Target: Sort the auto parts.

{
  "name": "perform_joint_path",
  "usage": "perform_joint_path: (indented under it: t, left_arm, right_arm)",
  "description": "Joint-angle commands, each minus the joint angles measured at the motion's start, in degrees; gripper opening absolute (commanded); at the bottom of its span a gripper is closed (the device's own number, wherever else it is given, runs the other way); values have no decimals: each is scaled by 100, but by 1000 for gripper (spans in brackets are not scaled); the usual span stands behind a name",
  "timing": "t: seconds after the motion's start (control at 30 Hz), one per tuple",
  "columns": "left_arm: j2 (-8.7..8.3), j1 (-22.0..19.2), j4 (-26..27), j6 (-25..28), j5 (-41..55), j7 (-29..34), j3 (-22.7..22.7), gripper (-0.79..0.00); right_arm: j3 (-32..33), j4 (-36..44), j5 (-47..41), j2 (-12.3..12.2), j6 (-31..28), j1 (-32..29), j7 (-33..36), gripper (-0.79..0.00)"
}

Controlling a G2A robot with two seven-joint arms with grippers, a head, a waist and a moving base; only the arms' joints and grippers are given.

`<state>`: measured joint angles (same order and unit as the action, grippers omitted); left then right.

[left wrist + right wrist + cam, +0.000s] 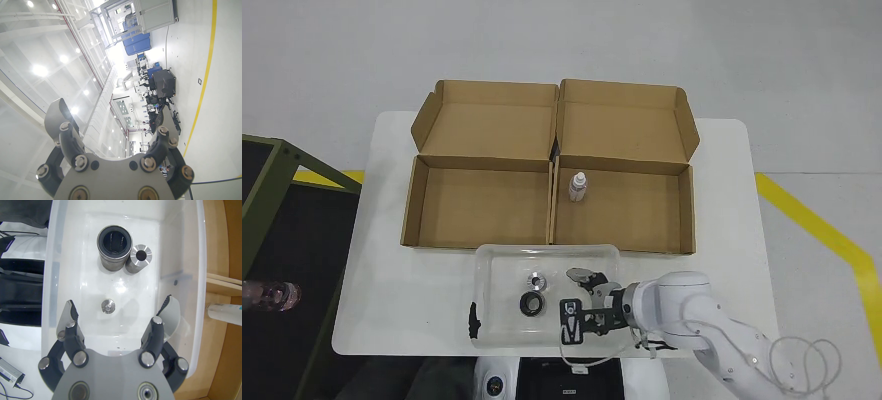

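A clear white tray [504, 262] [196, 256] sits at the table's near edge and holds three metal parts. A large black-rimmed cylindrical bearing [114, 250] [532, 302] stands upright beside a smaller silver slotted sleeve [139, 258] [533, 279]. A small round silver piece [108, 306] lies on the tray floor. My right gripper [119, 308] [575, 292] hangs open just above this piece, one finger on each side and not touching it. My left gripper [113, 111] is open and holds nothing, pointing up into the room.
Two open cardboard boxes stand behind the tray, the left one [477, 205] and the right one [622, 210]. A small white bottle [579, 186] [223, 313] stands upright in the right box near the dividing wall. A dark cart [272, 230] stands left of the table.
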<state>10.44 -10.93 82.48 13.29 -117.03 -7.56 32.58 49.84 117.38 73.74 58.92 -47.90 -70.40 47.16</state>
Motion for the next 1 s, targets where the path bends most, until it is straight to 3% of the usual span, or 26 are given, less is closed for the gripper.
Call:
perform_joint_path:
  t: [0.0,0.3,0.4,0.6,0.73,0.77,0.97]
  left_arm:
    - [0,0,0,0,0,0,0,0]
    - [0,0,0,0,0,0,0,0]
    - [0,0,0,0,0,0,0,0]
    - [0,0,0,0,0,0,0,0]
    - [0,0,0,0,0,0,0,0]
    - [0,0,0,0,0,0,0,0]
    - [0,0,0,0,0,0,0,0]
  right_arm:
    - [-52,-54,35,6,6,30,32,-126]
    - [-320,-252,120,51,54,195,207,-259]
    - [-402,-325,135,68,75,251,265,-391]
    - [-562,-454,114,102,89,345,345,-486]
    - [-657,-491,108,124,77,434,455,-754]
    - [-676,-491,99,131,88,459,466,-785]
    - [-722,-469,-3,160,126,588,446,-785]
